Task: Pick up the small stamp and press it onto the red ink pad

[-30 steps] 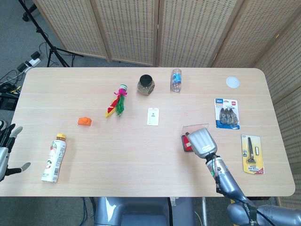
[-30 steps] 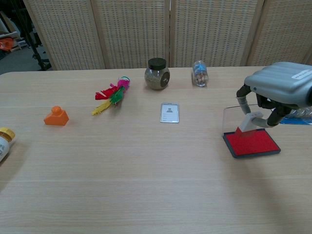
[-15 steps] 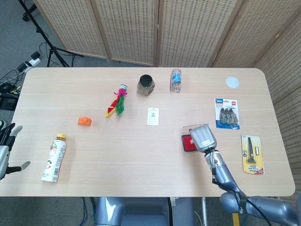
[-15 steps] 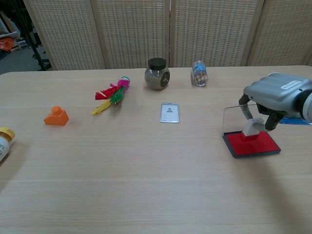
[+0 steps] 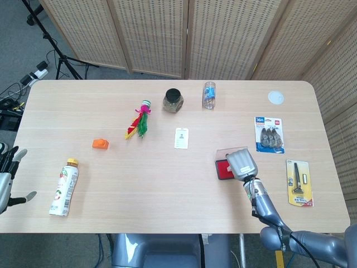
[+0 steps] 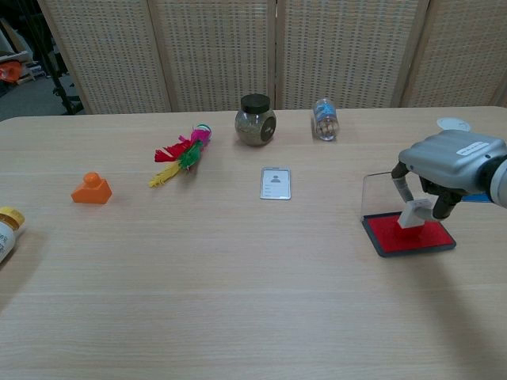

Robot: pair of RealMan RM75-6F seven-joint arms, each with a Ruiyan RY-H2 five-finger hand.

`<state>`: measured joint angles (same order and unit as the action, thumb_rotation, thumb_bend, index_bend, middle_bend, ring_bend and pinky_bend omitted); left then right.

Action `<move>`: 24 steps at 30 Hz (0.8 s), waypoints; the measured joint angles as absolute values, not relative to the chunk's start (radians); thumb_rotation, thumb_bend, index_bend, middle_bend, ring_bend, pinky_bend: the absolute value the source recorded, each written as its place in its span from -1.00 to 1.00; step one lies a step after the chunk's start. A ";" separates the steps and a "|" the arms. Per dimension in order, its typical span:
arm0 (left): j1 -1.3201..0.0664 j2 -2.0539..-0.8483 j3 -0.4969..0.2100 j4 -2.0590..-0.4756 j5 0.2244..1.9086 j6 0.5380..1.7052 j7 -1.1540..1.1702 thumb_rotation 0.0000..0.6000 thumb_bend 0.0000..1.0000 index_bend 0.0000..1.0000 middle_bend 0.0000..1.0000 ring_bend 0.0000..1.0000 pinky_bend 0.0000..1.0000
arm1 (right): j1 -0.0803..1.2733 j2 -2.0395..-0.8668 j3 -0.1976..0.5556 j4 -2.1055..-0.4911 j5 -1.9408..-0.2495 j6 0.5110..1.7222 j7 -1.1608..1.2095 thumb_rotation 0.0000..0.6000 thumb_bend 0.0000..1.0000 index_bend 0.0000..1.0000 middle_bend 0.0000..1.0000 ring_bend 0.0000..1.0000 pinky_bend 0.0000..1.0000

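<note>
Over the right side of the desk [image 5: 167, 184], my right robot hand [image 6: 453, 162] pinches the small stamp [image 6: 413, 213] between its fingertips, its base touching the red ink pad [image 6: 408, 233]. My left robot hand [image 5: 6, 178] hangs open off the desk's left edge.

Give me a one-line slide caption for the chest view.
Right hand presses the small white stamp onto the open red ink pad.

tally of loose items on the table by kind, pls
Bottles: 2, milk bottle, clear bottle
Jar: 1
Stamping items: 2, stamp, ink pad
Toys: 2, orange block, feather toy
Card: 1
Blister packs: 2
White disc: 1
Total: 11
</note>
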<state>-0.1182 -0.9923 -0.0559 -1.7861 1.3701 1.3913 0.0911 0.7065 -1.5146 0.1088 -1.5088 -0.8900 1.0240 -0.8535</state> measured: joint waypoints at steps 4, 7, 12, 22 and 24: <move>-0.120 -0.995 -0.055 -1.786 1.370 1.389 0.097 1.00 -1.00 -1.00 -1.00 -1.00 -1.00 | 0.709 -1.522 0.101 -1.493 -0.884 1.022 -0.847 1.00 -0.12 0.06 1.00 1.00 1.00; -0.120 -0.996 -0.054 -1.786 1.369 1.389 0.100 1.00 -1.00 -1.00 -1.00 -1.00 -1.00 | 0.710 -1.528 0.097 -1.483 -0.877 1.019 -0.844 1.00 -0.12 0.06 1.00 1.00 1.00; -0.120 -0.997 -0.054 -1.786 1.368 1.387 0.101 1.00 -1.00 -1.00 -1.00 -1.00 -1.00 | 0.712 -1.533 0.091 -1.470 -0.872 1.019 -0.838 1.00 -0.12 0.06 1.00 1.00 1.00; -0.119 -0.998 -0.053 -1.783 1.365 1.389 0.098 1.00 -1.00 -1.00 -1.00 -1.00 -1.00 | 0.718 -1.544 0.079 -1.460 -0.863 1.020 -0.840 1.00 -0.12 0.06 1.00 1.00 1.00; -0.119 -0.997 -0.053 -1.782 1.365 1.388 0.096 1.00 -1.00 -1.00 -1.00 -1.00 -1.00 | 0.719 -1.546 0.078 -1.458 -0.861 1.020 -0.840 1.00 -0.12 0.06 1.00 1.00 1.00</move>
<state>-0.1189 -0.9972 -0.0533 -1.7825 1.3649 1.3881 0.0961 0.7187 -1.5464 0.0780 -1.4584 -0.8615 1.0203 -0.8400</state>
